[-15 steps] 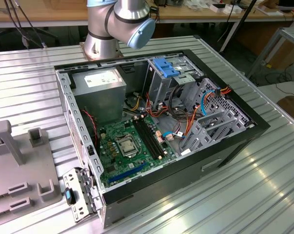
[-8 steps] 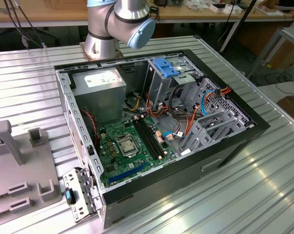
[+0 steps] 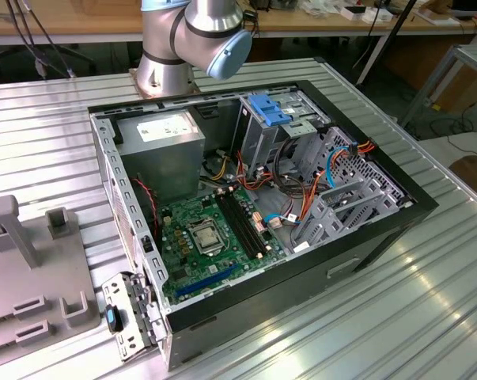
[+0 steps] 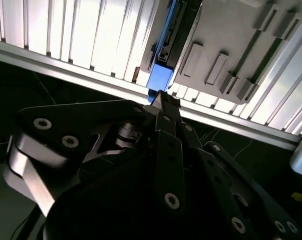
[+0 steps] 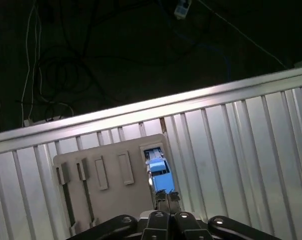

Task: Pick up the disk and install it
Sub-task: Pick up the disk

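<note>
Disk (image 5: 157, 167), upright in grey holder (image 5: 120, 200); jaws at its blue end, grip cannot be told. Risk: shallow edge hold, disk tilting, jamming in slot.
</note>
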{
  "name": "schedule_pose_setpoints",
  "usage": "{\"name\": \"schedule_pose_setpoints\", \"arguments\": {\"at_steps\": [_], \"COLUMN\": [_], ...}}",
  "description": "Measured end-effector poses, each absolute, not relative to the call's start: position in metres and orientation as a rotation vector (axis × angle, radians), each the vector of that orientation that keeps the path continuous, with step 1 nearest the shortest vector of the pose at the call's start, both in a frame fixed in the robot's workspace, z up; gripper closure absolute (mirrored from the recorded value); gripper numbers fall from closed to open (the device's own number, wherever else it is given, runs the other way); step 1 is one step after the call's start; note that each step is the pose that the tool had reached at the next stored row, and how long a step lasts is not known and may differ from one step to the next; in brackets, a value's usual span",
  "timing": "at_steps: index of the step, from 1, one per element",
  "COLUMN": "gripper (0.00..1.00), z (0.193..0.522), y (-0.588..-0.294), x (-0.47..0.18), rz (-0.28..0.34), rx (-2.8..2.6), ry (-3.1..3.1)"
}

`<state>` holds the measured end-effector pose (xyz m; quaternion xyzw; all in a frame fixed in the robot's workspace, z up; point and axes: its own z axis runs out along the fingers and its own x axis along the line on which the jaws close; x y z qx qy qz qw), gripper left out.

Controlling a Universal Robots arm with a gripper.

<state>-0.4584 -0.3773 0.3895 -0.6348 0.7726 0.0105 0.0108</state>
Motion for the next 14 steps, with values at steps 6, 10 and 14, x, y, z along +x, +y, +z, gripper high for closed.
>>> {"name": "schedule_pose_setpoints", "arguments": {"at_steps": [6, 10, 14], "gripper": [0.89, 0.89, 0.89], "z": [0.3884, 0.3880, 0.3870], "y": [-0.3773, -0.3774, -0.3774], "x": [-0.4583, -0.4586, -0.4591], "rz": [0.034, 0.033, 0.004], "rx": [-2.144, -2.225, -2.231], "ry": [2.269, 2.188, 2.179]}}
